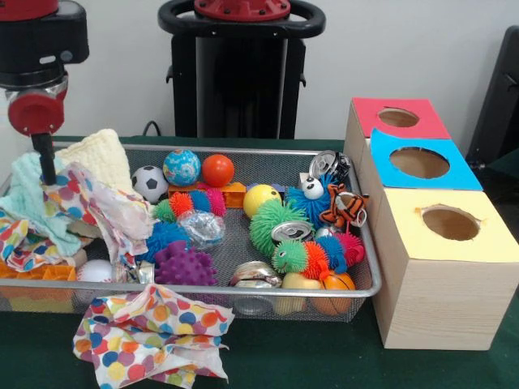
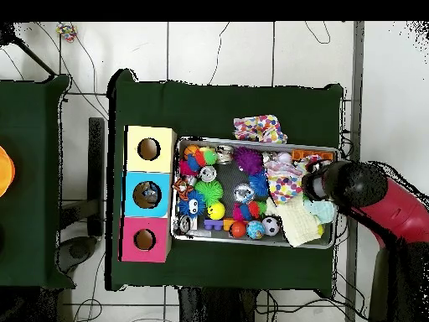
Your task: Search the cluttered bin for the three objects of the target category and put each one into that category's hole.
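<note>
Fingers (image 1: 49,174), grip state unclear, sink into cloths (image 1: 77,198) at bin (image 1: 243,151) edge.

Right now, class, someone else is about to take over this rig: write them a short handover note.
Pincer: low over the cloths at one end of the mesh bin; whether it is open or shut cannot be told.
Things: balls, spiky toys and crushed cans lie mixed in the bin; one polka-dot cloth lies outside on the table.
Done: something dark shows inside the blue box's hole; what it is cannot be told.
Left: find the target items and drop them in the matching hole.
</note>
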`<state>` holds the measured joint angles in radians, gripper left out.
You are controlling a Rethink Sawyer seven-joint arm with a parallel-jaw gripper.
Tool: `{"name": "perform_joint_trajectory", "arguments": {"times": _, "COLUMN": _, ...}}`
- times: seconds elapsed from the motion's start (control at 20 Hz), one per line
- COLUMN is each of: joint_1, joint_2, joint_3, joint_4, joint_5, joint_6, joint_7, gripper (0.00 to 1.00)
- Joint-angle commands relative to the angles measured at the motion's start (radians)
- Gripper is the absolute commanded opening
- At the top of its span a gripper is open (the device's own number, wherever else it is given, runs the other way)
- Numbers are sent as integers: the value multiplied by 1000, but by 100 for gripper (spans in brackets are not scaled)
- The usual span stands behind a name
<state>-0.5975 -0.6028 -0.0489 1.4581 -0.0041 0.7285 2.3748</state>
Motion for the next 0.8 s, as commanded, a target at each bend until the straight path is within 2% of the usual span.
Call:
{"name": "perform_joint_trajectory", "arguments": {"times": 0.05, "joint_1": 26, "joint_2": -61, "joint_3": 74, "joint_4": 72, "joint_5": 28, "joint_6": 163, "joint_7": -12, "gripper": 100}}
{"name": "perform_joint_trajectory", "arguments": {"times": 0.35, "joint_1": 39, "joint_2": -107, "joint_3": 56, "joint_4": 78, "joint_5": 11, "joint_6": 182, "joint_7": -16, "gripper": 100}}
{"name": "perform_joint_trajectory", "arguments": {"times": 0.8, "joint_1": 80, "joint_2": -105, "joint_3": 50, "joint_4": 103, "joint_5": 6, "joint_6": 136, "joint_7": 23, "gripper": 100}}
